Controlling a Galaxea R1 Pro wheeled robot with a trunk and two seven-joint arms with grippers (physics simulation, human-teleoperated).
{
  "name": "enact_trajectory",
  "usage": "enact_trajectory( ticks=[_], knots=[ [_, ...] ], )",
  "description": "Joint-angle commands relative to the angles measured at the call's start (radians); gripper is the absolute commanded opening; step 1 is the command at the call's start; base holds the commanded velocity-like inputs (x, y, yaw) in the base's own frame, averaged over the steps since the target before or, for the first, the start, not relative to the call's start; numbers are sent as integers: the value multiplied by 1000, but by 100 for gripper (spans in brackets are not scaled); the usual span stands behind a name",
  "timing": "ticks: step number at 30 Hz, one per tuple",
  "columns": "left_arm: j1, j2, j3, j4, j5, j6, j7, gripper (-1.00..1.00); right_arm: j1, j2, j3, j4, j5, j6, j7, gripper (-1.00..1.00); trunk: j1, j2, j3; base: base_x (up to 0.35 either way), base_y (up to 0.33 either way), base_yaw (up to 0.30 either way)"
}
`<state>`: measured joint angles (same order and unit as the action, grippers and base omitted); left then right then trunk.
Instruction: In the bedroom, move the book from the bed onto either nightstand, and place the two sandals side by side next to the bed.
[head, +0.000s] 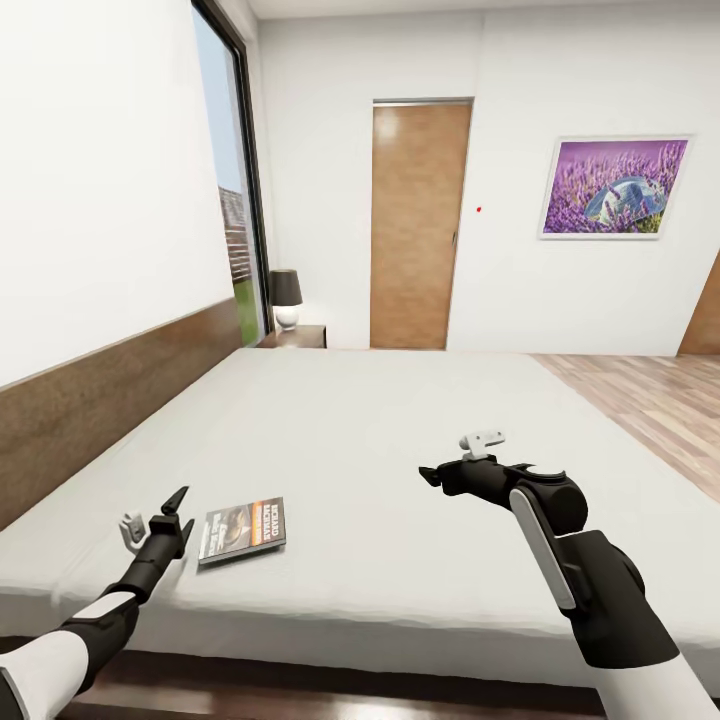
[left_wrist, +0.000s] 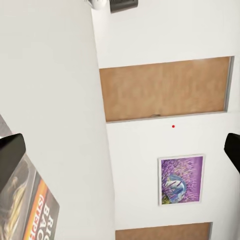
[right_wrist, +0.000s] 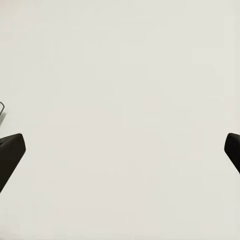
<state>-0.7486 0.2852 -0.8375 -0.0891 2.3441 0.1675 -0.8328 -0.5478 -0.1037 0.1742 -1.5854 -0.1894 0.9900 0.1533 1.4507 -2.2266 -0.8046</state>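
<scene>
Head view, left end effector (head: 178, 508): fingers spread, empty, just beside the book (head: 243, 530), which lies at its 3 o'clock.
Right end effector (head: 432, 478): spread, empty, over the bed (head: 330, 430).
Risk: a thin book lying flat on a soft mattress; the fingers may slide it instead of gripping.
Nightstand (head: 297, 336): far, at 12 o'clock; the book may drop in transit.

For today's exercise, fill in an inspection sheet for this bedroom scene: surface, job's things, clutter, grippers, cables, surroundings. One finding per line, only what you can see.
Surface: bed, plain off-white mattress, flat.
Job's things: book lying flat near the bed's near edge; nightstand at the far corner by the window; sandals not seen.
Clutter: lamp on the nightstand.
Grippers: left gripper open, beside the book, apart from it; right gripper open over bare mattress, holding nothing.
Cables: nothing seen.
Surroundings: wooden door, lavender picture, window, wood floor.
</scene>
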Motion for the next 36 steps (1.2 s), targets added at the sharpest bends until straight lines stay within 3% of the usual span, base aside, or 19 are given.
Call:
enact_trajectory(
  ticks=[1,16,23,36],
  knots=[
    [-1,1,-5,0,11,10,-3,100,-1,-1,1,-1,-1,4,1,100,0,0,-1,0,0,0],
    [-2,2,-5,1,11,11,-2,100,-1,-1,1,-1,-1,4,1,100,0,0,-1,0,0,0],
    [-3,2,-5,2,12,10,-2,100,-1,-1,1,-1,-1,4,1,100,27,-49,-23,0,0,0],
    [-3,2,-5,2,12,10,-2,100,-1,-1,1,-1,-1,4,1,100,27,-49,-23,0,0,0]
  ],
)
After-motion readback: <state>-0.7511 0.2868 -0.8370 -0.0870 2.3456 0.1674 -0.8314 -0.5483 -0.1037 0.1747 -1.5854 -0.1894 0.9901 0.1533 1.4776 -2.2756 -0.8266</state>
